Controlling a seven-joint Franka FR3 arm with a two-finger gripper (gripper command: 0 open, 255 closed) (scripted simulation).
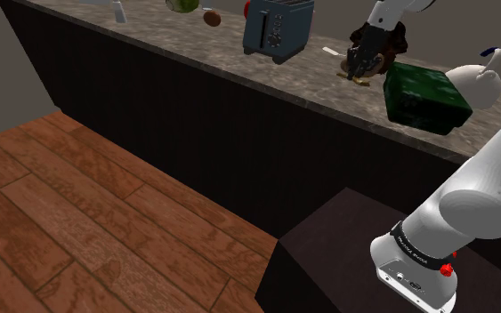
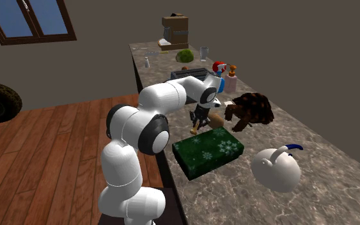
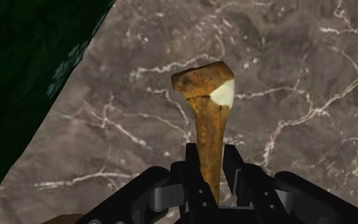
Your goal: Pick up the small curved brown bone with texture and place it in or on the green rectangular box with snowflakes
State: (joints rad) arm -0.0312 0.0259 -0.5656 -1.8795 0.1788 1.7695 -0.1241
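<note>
Dimly, evenly lit. Brightest on arm (image 2: 165, 99); darkest across cabinet front (image 1: 195, 133) below worktop (image 1: 311, 80). Moderate on floor (image 1: 79, 204).

The bone's (image 3: 210, 121) narrow end is hidden between the pincer's (image 3: 212, 159) clasping fingers. Beside it the green box (image 3: 18, 76) runs off the wrist view's edge, its pattern too dim to read. In the shoulder view, beyond the green box, the pincer hides part of a brown lump (image 1: 396, 43).

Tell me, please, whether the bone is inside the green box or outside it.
Outside: the gripper is shut on the bone over the veined counter, beside the green box.
</note>
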